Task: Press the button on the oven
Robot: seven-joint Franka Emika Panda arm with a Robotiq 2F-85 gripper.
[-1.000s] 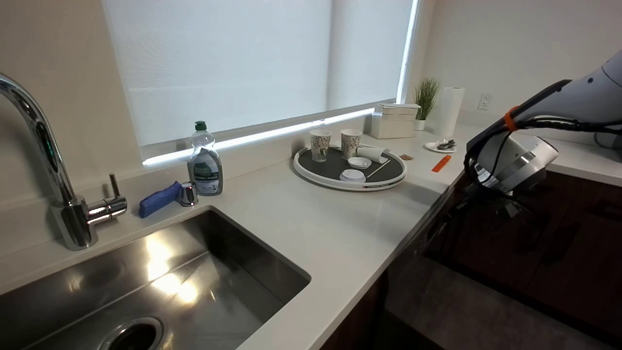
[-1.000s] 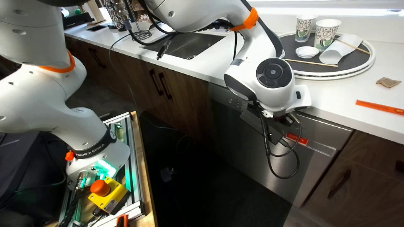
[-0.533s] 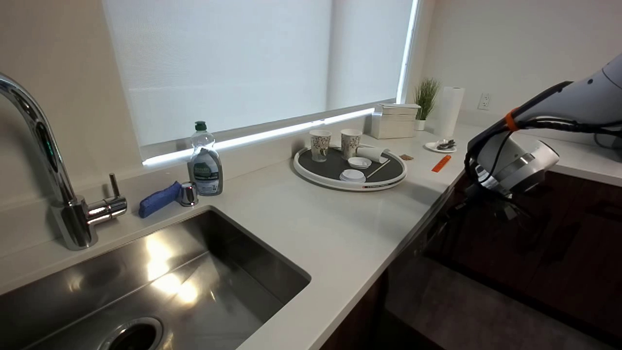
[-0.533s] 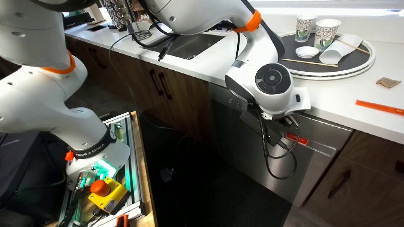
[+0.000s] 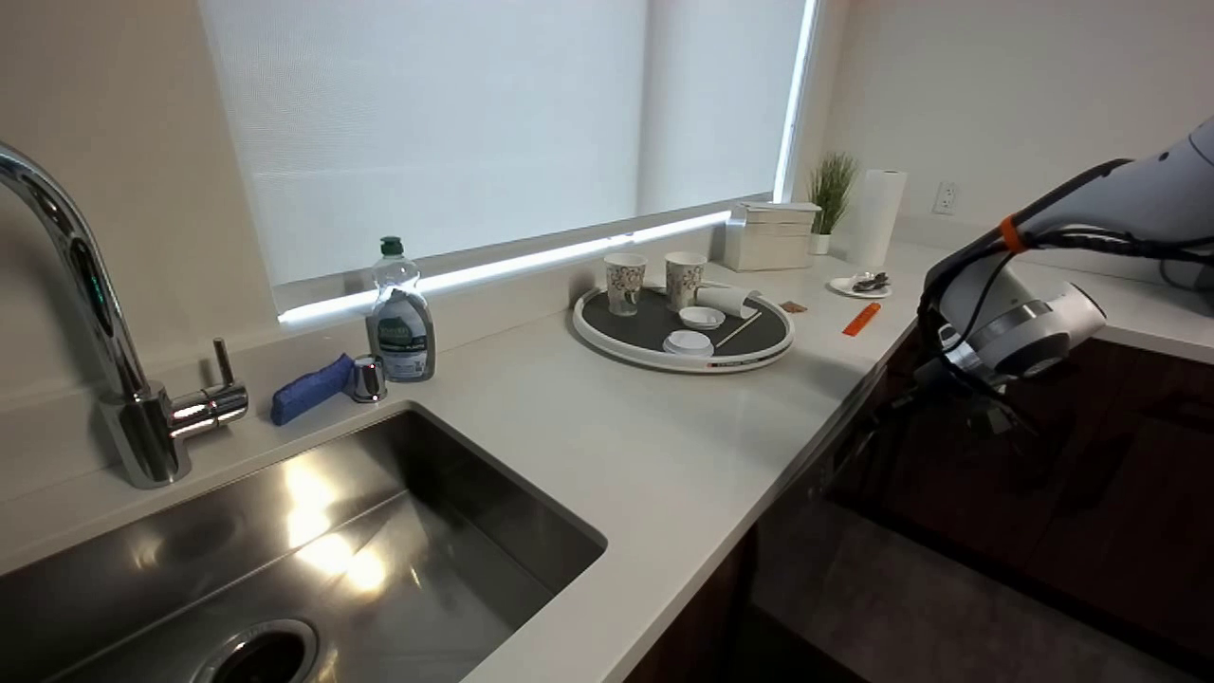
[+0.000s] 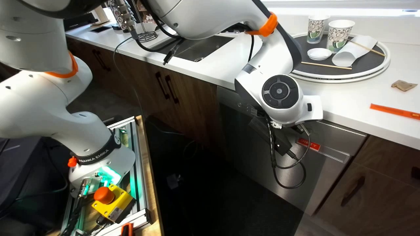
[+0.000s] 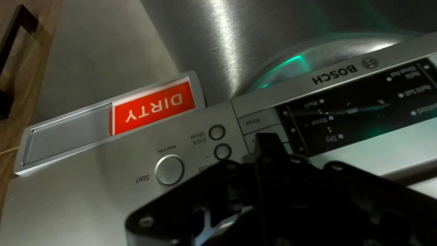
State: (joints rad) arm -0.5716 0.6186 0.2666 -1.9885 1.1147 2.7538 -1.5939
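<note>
White countertop [image 5: 531, 455] supports a tray [image 5: 637, 332] with two upright cups [image 6: 338, 37]; fingers [image 7: 269, 145] pressed together near the Start button [image 7: 169, 169].

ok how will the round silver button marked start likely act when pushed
The round silver button probably travels only a short way, since it sits set in the flat grey metal panel. Held there, it seems unlikely to roll or slide sideways. Its face looks smooth, so the black fingers might skid if they land off-centre.
</note>
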